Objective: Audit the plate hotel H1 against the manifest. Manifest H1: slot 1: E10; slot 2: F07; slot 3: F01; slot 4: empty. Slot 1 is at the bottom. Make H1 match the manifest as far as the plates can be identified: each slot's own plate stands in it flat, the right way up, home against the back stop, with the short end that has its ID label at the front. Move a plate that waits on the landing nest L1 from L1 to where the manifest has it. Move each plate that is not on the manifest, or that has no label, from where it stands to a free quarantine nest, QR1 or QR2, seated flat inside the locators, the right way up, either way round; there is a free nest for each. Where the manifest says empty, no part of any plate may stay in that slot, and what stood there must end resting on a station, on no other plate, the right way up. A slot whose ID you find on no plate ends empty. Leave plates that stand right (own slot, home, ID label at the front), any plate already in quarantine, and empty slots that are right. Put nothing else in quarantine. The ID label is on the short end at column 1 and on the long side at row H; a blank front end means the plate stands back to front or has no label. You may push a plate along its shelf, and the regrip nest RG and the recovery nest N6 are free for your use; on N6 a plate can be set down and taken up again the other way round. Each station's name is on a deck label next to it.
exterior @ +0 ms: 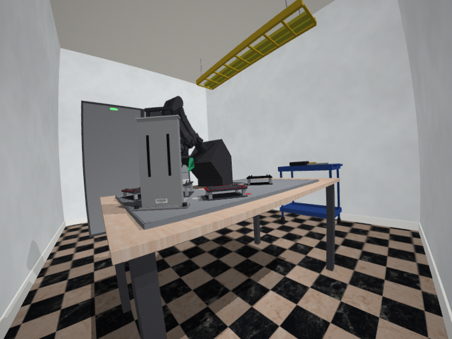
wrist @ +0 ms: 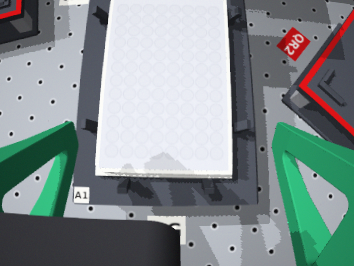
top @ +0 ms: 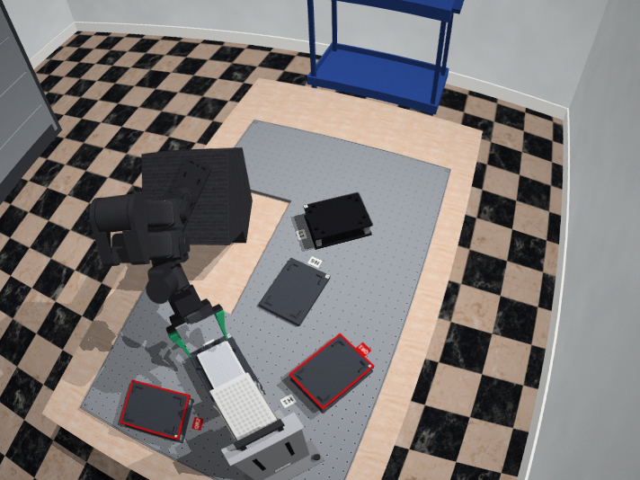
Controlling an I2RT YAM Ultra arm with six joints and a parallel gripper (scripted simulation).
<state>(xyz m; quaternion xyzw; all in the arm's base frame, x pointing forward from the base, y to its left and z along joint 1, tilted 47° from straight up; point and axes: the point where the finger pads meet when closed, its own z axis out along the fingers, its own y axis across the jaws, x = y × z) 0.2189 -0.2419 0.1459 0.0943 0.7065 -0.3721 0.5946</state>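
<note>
A white plate (top: 222,363) (wrist: 167,85) lies on the dark regrip nest RG (wrist: 245,165). Its near short end shows no label in the wrist view. My gripper (top: 208,346) (wrist: 175,133) is open, with one green finger on each side of the nest's near end and a gap to the plate on both sides. A second white plate with round wells (top: 243,405) stands high in the hotel H1 (top: 273,451) (exterior: 159,189). Its ID label is not readable, and the lower slots are hidden. The landing nest L1 (top: 338,219) (exterior: 259,177) holds no plate.
Quarantine nest QR1 (top: 331,371) (exterior: 225,187) and quarantine nest QR2 (top: 155,410) (wrist: 345,75), both red-edged, stand on either side of the hotel and hold no plate. Recovery nest N6 (top: 293,291) holds no plate. A blue cart (top: 379,75) (exterior: 310,209) stands beyond the table.
</note>
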